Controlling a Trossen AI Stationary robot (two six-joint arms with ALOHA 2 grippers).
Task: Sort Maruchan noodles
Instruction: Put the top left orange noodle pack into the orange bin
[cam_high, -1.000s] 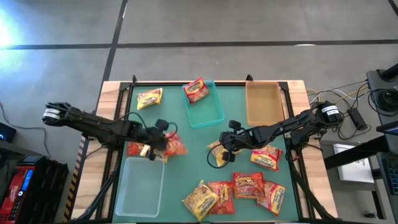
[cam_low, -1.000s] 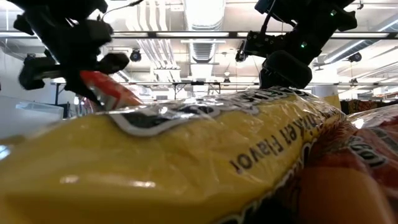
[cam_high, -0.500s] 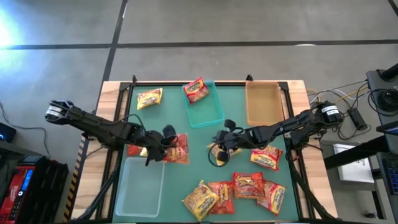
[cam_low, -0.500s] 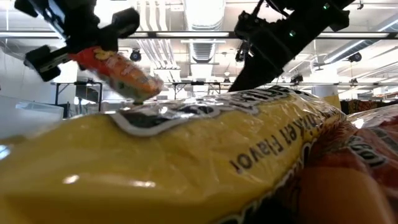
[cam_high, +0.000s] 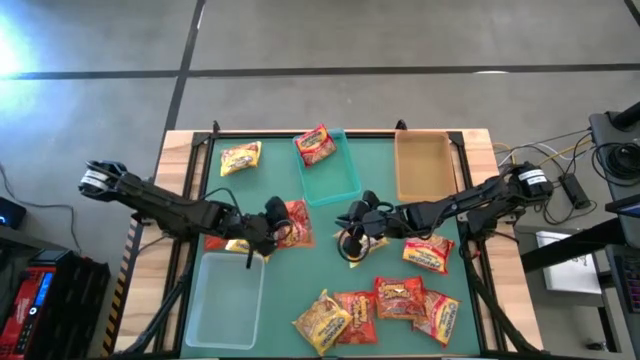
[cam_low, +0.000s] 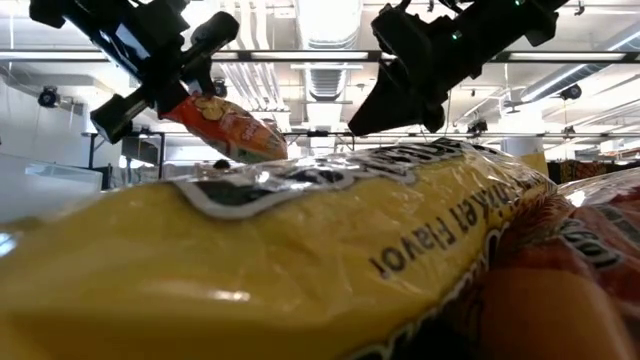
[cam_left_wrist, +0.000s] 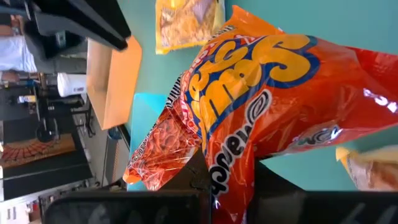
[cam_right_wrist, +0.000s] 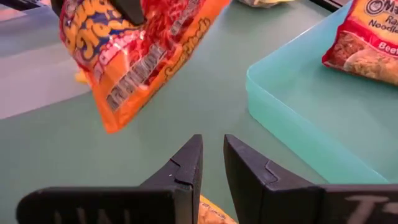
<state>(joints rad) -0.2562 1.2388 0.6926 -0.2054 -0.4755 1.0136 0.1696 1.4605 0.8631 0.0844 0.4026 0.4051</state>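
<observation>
Green table (cam_high: 300, 270) under a workshop ceiling. Orange-red packet (cam_high: 290, 224) lifted clear, clamped in left gripper (cam_high: 268, 229), now carried nearer the teal bin (cam_high: 345, 180) than a moment ago; probably going there, beside 1 red packet (cam_high: 315, 145). Right gripper (cam_high: 352, 222) nearly together, yellow packet (cam_high: 350, 250) under it, grip uncertain. Readable: "Flavor", "Beef".
</observation>
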